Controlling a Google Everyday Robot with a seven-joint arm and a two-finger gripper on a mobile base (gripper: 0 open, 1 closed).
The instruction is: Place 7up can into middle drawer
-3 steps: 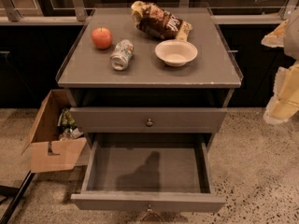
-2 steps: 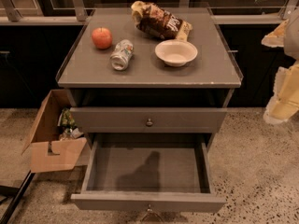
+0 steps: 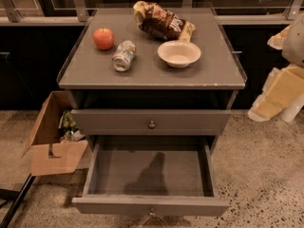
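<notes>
The 7up can [image 3: 123,56] lies on its side on the grey cabinet top [image 3: 142,75], left of centre, with its open end toward the camera. The middle drawer [image 3: 118,167] is pulled out below and its flat bottom is bare. My gripper [image 3: 279,90] shows as a pale, yellowish shape at the right edge of the view. It is off the cabinet's right side, far from the can and holding nothing that I can see.
A red apple [image 3: 103,38] sits just left of the can. A white bowl [image 3: 179,53] and a brown chip bag [image 3: 161,22] are to its right. The upper drawer [image 3: 151,122] is shut. An open cardboard box [image 3: 52,148] stands on the floor at the left.
</notes>
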